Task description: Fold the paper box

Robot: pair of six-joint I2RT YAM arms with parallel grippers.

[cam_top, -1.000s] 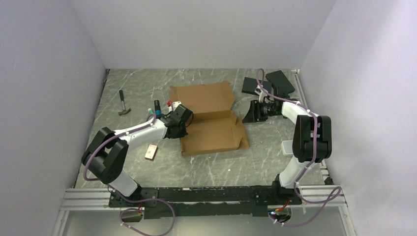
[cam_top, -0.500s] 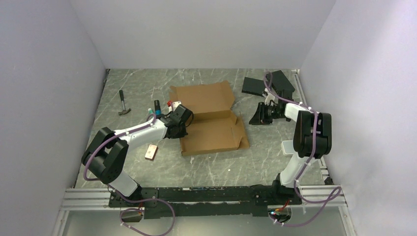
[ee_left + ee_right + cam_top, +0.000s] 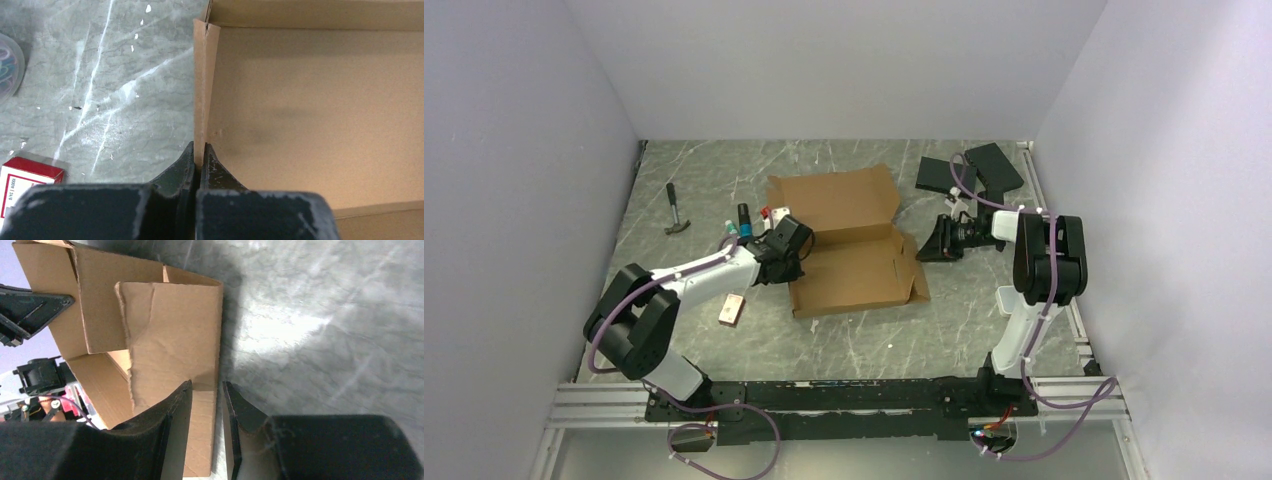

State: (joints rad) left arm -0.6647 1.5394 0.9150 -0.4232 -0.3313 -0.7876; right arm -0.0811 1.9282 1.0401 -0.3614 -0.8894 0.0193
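Note:
The paper box [image 3: 849, 240] lies open and flat-bottomed in the middle of the table, its lid panel lying toward the back. My left gripper [image 3: 791, 263] is at its left side. In the left wrist view the jaws [image 3: 200, 152] are shut on the thin upright left wall [image 3: 205, 90], with the box floor [image 3: 310, 115] to the right. My right gripper [image 3: 927, 248] is at the box's right side. Its fingers [image 3: 172, 412] stand apart [image 3: 206, 387] over the edge of a side flap [image 3: 175, 335], with a gap showing beside the cardboard.
A hammer [image 3: 674, 210] lies at the back left. Small bottles [image 3: 742, 218] and a red carton [image 3: 25, 180] sit by the left arm, a small block [image 3: 731, 309] nearer the front. Black slabs [image 3: 969, 170] lie at the back right, a grey tray [image 3: 1007, 300] by the right arm.
My right gripper has moved down at the box's right flap, and its jaws have narrowed. The left gripper stays clamped on the left wall.

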